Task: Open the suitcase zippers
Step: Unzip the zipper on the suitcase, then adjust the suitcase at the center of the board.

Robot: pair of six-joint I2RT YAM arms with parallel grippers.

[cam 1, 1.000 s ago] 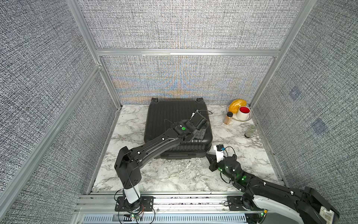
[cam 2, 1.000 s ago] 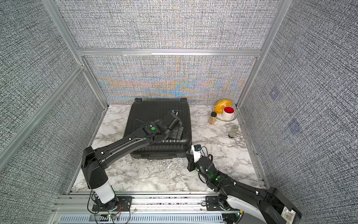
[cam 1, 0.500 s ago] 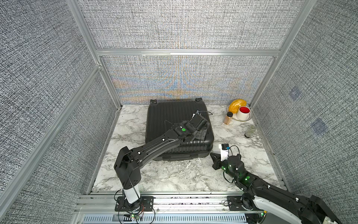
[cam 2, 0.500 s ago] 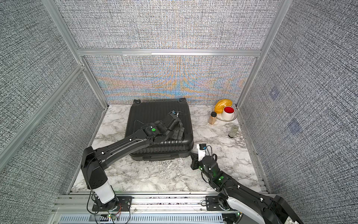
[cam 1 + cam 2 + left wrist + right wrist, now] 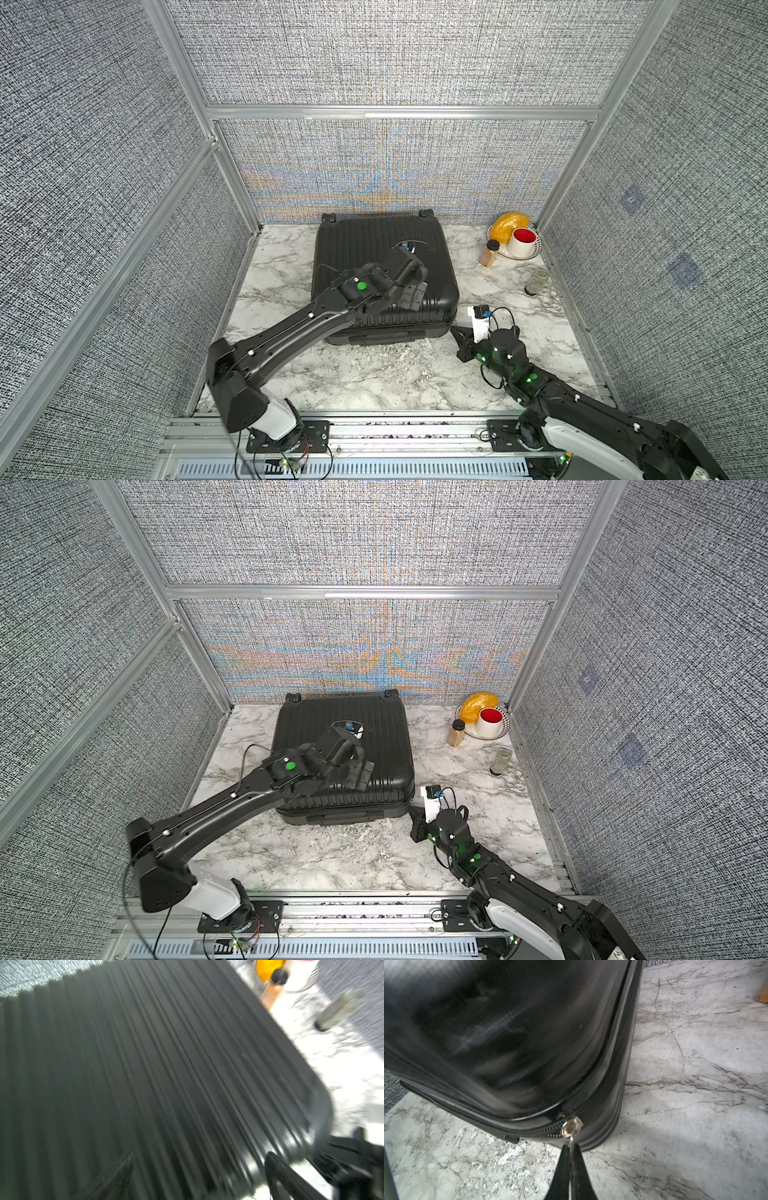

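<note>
two claws at the suitcase point(image 5: 376, 245). right claw point(image 5: 571, 1154) clenched on the thin metal pull point(image 5: 571, 1143) of the zippers point(image 5: 611, 1078), tips pinching the tab just below the slider – slider sitting at the rounded near right corner of the case. left claw point(image 5: 413, 293) released, fingers spread wide, low over the ribbed top shell toward its front right part, grasping nothing; touching or just above, cannot tell. suitcase lying flat on the marble desk point(image 5: 374, 374), back edge close to the rear wall – zipper teeth meshed along the side beyond the slider.
</note>
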